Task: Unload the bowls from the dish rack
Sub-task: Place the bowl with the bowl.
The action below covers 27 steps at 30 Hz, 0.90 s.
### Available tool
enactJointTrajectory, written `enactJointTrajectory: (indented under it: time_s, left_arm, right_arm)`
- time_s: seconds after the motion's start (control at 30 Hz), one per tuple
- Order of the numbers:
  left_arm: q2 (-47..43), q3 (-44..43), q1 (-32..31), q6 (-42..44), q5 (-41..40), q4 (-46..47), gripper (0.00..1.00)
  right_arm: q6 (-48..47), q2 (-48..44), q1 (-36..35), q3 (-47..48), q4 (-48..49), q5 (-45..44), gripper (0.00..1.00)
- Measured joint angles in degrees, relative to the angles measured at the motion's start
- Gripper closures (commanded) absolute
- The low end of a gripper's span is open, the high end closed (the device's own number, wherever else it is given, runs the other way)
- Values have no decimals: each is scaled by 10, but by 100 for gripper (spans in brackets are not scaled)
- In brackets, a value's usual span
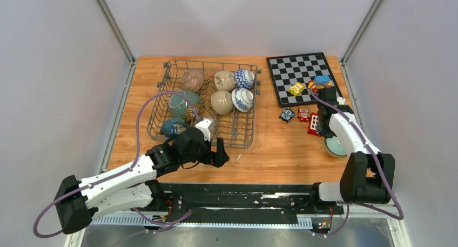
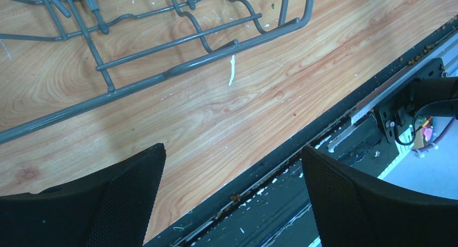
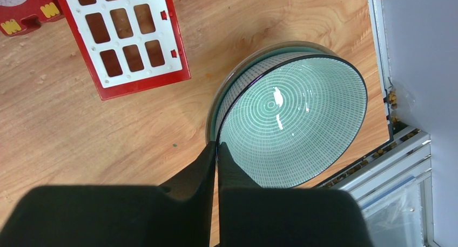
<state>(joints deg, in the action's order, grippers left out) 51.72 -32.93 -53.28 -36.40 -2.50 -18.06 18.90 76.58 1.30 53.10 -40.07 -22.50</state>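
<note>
Top external view: wooden table (image 1: 281, 155), with the dish rack (image 1: 243, 132) on its far-left part, close to the chessboard (image 1: 302, 77) at far right. I count seven bowls (image 1: 221, 102) inside the rack, leaning among the tines. One green bowl (image 3: 294, 122) sits out on the table at near right. A paler rim shows behind it, perhaps a second bowl underneath; I cannot tell. My read is that unloading is barely begun and most of the load is left. Right gripper (image 3: 216, 149) is clenched, tips at the green bowl's rim; whether the rim is pinched between them I cannot tell. Left gripper (image 2: 232, 149) is spread wide and holds nothing, over bare table just near of the rack's near-right corner.
</note>
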Motion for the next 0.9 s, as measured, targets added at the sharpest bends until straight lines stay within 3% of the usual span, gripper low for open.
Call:
enactJointTrajectory:
  time_s: [0.07, 0.23, 0.53, 0.7, 0.9]
  left_arm:
    - [1, 0, 0, 0, 0, 0, 3]
    - [2, 0, 0, 0, 0, 0, 3]
    - [2, 0, 0, 0, 3, 0, 3]
    - [2, 0, 0, 0, 7, 0, 3]
    - [0, 0, 0, 0, 7, 0, 3]
  right_arm:
    - [0, 0, 0, 0, 0, 0, 95]
    - [-3, 0, 0, 0, -1, 1, 77]
    - [-5, -18, 0, 10, -24, 6, 55]
    - [5, -39, 9, 57, -32, 18, 52]
    - [53, -89, 106, 50, 2, 89, 54]
